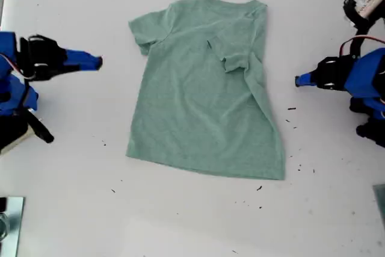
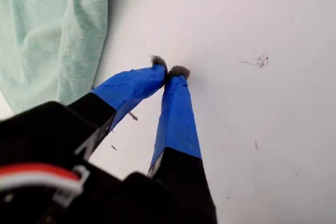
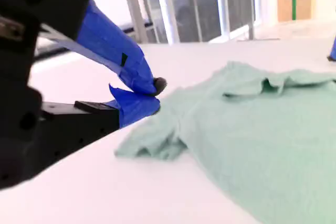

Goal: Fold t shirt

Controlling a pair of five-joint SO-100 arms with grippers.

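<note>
- Lying flat on the white table (image 1: 66,197), the t shirt (image 1: 201,112) sits between my two arms, neck toward the exterior view's top and hem toward its bottom, the whole body slightly skewed.
- Its sleeve on the exterior view's right looks already turned in over the chest, leaving a small bunched ridge (image 1: 231,61); the other sleeve (image 1: 139,31) sticks out flat.
- My first gripper (image 1: 298,80) hovers over bare table just off the shirt's edge on the exterior view's right, its tips pressed together and holding nothing.
- My second gripper (image 1: 99,61) points at the shirt from the exterior view's left, near the outstretched sleeve but apart from it; its jaws are all but closed and empty.
- Risk: both pairs of jaws must open before any pinch. Coming down closed would likely just push the cloth and wrinkle it.
- Risk: a pinch on the sleeve could catch one layer only, or drag the light shirt across the smooth table instead of folding it, worsening the skew.
- Risk: the bunched ridge may get trapped under the next fold and leave a lumpy, uneven result.
- Containers: I see none. A metallic thing at the exterior view's bottom-left corner is too cropped to identify.
</note>
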